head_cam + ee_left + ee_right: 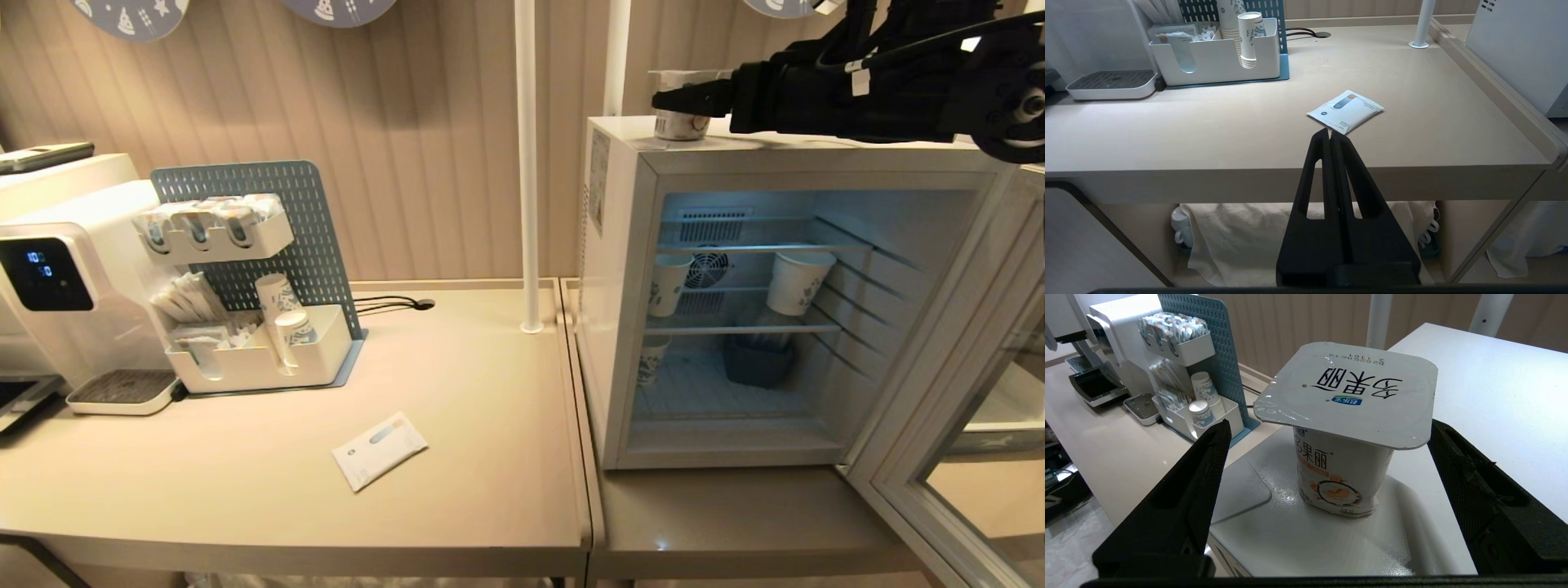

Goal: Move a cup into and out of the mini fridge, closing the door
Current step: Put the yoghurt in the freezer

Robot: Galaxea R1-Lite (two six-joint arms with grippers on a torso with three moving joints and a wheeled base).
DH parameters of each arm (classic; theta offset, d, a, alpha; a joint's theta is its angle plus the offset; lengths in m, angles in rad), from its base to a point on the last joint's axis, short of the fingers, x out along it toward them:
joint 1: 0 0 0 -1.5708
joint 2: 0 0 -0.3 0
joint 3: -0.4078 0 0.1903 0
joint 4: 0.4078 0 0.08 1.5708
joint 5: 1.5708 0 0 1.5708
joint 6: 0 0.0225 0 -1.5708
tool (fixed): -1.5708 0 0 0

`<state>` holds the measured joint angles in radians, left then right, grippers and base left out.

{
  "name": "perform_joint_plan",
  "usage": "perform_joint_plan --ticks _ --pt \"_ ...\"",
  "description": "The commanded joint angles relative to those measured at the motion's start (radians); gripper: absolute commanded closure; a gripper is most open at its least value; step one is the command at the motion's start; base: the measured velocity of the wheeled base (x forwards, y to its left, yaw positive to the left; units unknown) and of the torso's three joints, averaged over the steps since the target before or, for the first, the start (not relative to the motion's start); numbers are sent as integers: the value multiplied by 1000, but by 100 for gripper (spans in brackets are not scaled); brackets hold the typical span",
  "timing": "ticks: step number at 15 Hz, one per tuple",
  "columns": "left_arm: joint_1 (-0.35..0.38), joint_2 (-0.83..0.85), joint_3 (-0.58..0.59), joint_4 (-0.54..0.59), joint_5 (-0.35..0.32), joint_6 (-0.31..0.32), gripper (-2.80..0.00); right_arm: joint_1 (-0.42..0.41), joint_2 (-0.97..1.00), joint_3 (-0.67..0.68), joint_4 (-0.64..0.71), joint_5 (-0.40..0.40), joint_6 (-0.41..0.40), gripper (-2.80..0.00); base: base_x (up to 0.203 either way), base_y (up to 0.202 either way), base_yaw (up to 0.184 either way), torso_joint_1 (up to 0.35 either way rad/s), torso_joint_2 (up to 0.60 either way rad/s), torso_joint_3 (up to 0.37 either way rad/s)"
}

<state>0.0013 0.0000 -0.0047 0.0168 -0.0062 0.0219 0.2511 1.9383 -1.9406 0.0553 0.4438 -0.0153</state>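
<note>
The cup (pixel 1345 428) is seen standing upright on the flat top of the mini fridge (pixel 629 269), near its front left corner, at the right of the scene. The right gripper (pixel 1327 457) is held level around it, its jaws spread wide on either side; neither jaw is seen touching the pot. The door (pixel 963 392) is swung fully open to the right, and taller paper cups (pixel 800 282) are seen on the wire shelves inside.

The pot is judged to be light, with thin plastic walls that would likely give under a hard squeeze. The foil lid is wider than the body and overhangs it all round, so it is judged a poor place to grip: it is thin and could be dented or torn. The better hold is taken to be on the body below the lid rim, across the printed label, with modest force. The glossy label may be somewhat slippery, so the overhanging rim could serve as a stop if the pot slides down between the jaws. It should be kept upright.

The left gripper (pixel 1329 134) is parked in front of the near edge of the table (pixel 1249 134), its jaws pressed together on nothing, pointing toward a white sachet (pixel 1345 111) lying on the table.
</note>
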Motion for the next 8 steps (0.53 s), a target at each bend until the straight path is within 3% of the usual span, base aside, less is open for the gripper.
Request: perform_joint_plan --ticks 1,2,3,8 --pt "0 2 0 0 0 0 0 7 1 -3 1 4 -1 -280 0 0 0 0 0 0" --pt "0 2 0 0 0 0 0 10 4 -3 1 4 -2 -280 0 0 0 0 0 0" --pt "0 2 0 0 0 0 0 11 5 -3 3 5 -3 0 0 0 0 0 0 0" --pt "-1 2 0 0 0 1 0 11 2 -3 3 4 -2 0 0 0 0 0 0 0"
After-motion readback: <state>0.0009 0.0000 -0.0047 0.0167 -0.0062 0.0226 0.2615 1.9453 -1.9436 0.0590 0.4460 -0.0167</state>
